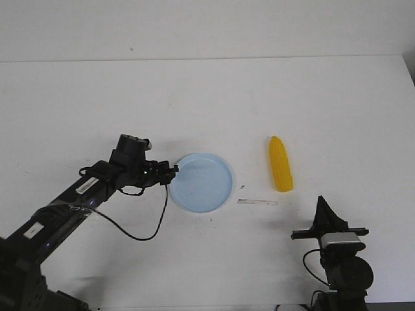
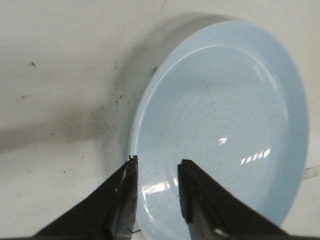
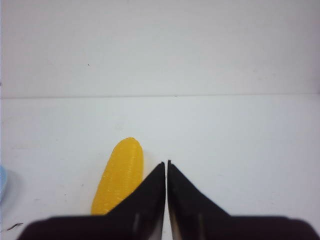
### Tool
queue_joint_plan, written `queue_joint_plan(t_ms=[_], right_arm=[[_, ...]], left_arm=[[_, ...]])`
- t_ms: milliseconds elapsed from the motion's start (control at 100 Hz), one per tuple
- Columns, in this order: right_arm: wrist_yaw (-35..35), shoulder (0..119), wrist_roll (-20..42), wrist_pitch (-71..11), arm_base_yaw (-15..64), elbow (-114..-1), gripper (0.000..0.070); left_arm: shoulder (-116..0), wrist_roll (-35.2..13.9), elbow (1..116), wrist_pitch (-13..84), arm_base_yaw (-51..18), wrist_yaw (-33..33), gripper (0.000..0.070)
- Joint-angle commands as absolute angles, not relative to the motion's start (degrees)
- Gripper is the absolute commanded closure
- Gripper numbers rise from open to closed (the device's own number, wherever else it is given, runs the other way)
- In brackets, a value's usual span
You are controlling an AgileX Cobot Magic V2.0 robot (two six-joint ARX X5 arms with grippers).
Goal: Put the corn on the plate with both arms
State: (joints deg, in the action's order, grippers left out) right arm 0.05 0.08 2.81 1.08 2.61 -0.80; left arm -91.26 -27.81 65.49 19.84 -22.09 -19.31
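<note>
Front view shows the plate (image 1: pixel 201 183) near the middle of the white table (image 1: pixel 207 97), and the corn (image 1: pixel 280 163) lies to its right, apart from it, well away from the table's edges. The left gripper (image 1: pixel 170 172) is at the plate's left rim; in the left wrist view its fingers (image 2: pixel 192 192) stand a little open, one on each side of the rim. The right gripper (image 3: pixel 166 167) is pressed together and holds nothing, with the corn well ahead of it and to its left.
</note>
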Motion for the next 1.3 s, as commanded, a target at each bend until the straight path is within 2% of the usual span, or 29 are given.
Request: queue_joint_plan(t_ms=[0, 90, 270, 400, 480, 590, 790, 1090, 1290], right_arm=[[0.1, 0.1, 2.7, 1.7, 2.7, -0.7, 0.0693], [0.1, 0.1, 2.7, 1.7, 2.7, -0.7, 0.0693], [0.1, 0.1, 2.7, 1.7, 2.7, -0.7, 0.0693], [0.1, 0.1, 2.7, 1.7, 2.7, -0.7, 0.0693], [0.1, 0.1, 2.7, 1.7, 2.7, -0.7, 0.0693], [0.1, 0.1, 2.7, 1.7, 2.7, -0.7, 0.0693], [0.1, 0.1, 2.7, 1.7, 2.7, -0.7, 0.0693], [0.1, 0.1, 2.7, 1.7, 2.7, -0.7, 0.0693], [0.1, 0.1, 2.7, 1.7, 2.7, -0.7, 0.0693]], left_arm=[[-89.2, -26.9, 66.2, 19.1, -21.2, -18.2, 0.0538], [-85.6, -23.8, 64.5, 16.5, -19.3, -17.5, 0.0558], [-76.9, -12.1, 55.9, 5.8, -15.0, -16.5, 0.0700], [-69.2, -6.6, 48.8, -0.5, -11.2, -10.0, 0.0699], [-63.9, -6.1, 45.0, -3.0, -8.9, -5.4, 0.0699], [-56.2, -5.7, 40.0, -5.9, -5.5, -2.7, 0.0700], [-42.5, 0.5, 30.9, -10.8, -0.8, -2.5, 0.0699], [-25.0, 0.6, 20.7, -11.6, 0.8, -2.5, 0.0699], [-17.9, 0.6, 20.1, -8.7, 0.9, -2.5, 0.0698]])
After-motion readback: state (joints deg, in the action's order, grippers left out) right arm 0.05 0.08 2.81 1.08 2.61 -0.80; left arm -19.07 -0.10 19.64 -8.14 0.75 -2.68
